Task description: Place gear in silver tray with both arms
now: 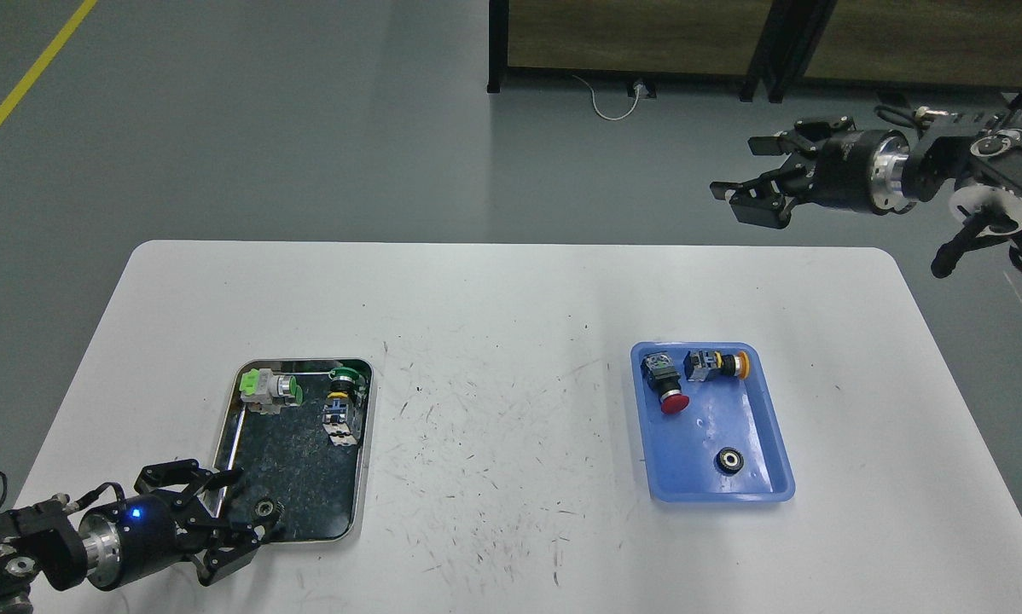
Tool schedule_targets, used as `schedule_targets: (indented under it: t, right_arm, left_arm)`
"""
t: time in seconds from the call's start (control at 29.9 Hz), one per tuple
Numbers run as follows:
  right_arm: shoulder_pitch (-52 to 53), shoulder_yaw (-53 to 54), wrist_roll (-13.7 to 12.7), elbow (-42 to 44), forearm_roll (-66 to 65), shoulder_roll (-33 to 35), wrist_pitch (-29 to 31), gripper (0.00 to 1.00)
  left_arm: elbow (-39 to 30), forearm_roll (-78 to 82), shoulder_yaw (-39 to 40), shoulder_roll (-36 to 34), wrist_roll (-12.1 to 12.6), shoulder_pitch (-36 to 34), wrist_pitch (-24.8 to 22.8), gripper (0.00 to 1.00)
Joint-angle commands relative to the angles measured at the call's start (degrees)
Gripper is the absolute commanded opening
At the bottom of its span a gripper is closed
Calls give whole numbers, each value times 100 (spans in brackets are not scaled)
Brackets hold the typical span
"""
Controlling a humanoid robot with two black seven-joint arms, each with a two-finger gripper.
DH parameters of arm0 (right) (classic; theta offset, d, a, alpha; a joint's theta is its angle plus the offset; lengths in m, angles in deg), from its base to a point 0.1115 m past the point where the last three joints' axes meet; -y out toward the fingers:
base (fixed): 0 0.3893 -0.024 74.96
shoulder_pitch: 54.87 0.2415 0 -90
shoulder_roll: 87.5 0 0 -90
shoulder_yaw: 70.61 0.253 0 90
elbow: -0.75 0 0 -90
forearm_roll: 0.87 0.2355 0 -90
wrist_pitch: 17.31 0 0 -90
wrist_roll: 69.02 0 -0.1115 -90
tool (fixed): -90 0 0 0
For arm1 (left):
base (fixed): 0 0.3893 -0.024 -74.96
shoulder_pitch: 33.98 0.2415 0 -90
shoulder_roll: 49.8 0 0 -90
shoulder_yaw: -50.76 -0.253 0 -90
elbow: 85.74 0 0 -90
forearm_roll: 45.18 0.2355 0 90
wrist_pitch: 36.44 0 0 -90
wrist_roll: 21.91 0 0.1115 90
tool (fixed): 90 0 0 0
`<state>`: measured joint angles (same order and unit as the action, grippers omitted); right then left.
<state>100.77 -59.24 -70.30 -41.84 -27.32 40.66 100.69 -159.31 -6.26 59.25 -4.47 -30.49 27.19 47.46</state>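
Observation:
The silver tray (367,443) lies on the left of the white table. A small black gear (265,509) lies on its dark floor at the near left corner. My left gripper (250,505) is open at that corner, its fingertips on either side of the gear and apart from it. A second black gear (728,461) lies in the blue tray (780,465) on the right. My right gripper (737,170) is open and empty, held high beyond the table's far right edge.
The silver tray also holds a green-and-silver push button (270,390) and a green-capped switch (341,401) at its far end. The blue tray holds a red button (669,388) and a yellow-tipped switch (716,364). Dark cabinets (639,34) stand at the back.

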Motion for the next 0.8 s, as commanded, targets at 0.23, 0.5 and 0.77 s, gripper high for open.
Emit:
schedule_targets:
  t: [0.23, 0.5, 0.77]
  right_arm:
    - [-376, -583, -57, -1629, 26, 728, 0, 78]
    - [-1738, -804, -75, -2131, -676, 1212, 0, 78]
    - [-2319, -821, -57, -1920, -1028, 887, 0, 79]
  left_arm:
    - [9, -569, 1759, -613, 93, -202, -234, 97]
    - [79, -1395, 2218, -1158, 251, -1001, -287, 97]
    - [141, -1607, 2218, -1290, 260, -1345, -287, 97]
